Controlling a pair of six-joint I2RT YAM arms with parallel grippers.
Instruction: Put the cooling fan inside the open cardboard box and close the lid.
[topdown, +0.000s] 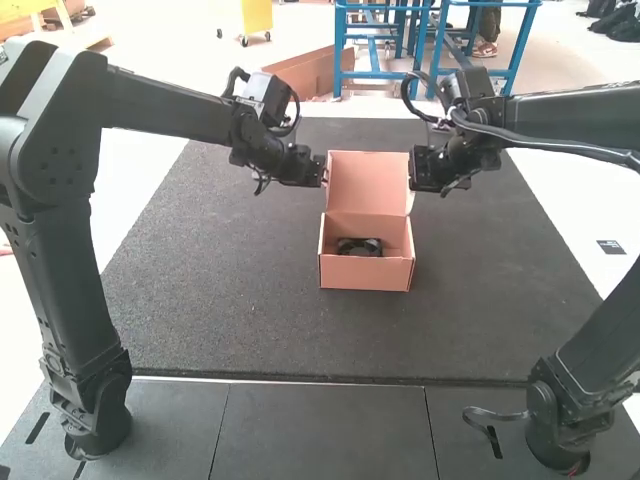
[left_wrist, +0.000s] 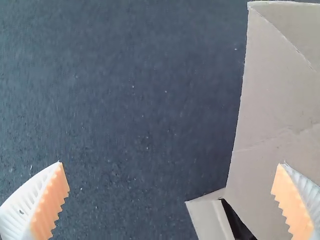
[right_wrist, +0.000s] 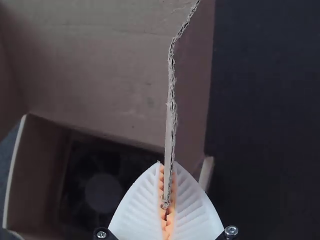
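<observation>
Cardboard box (topdown: 365, 270), mat (topdown: 200, 280) centre: cooling fan (topdown: 360, 246) inside, lid (topdown: 367, 182) upright.
right gripper (right_wrist: 167, 170) clamped on lid edge; left gripper (topdown: 322, 170) spread apart beside lid.

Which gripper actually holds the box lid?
The right gripper: its white ribbed fingers pinch a side edge of the upright brown cardboard lid; the left gripper is open by the other edge.

The box (topdown: 366, 270) stands in the middle of the mat (topdown: 200, 300), and its mouth can be reached from above and from the near side. The fan (topdown: 360, 246) takes up the floor inside. The upright lid (topdown: 367, 183) walls off the far side. The left gripper (topdown: 318, 170), fingers spread, crowds the lid's left edge. The right gripper (topdown: 412, 168), pinched on the lid's right edge, blocks that side. A gripper could pass over the mat in front of the box and along both its low side walls.
</observation>
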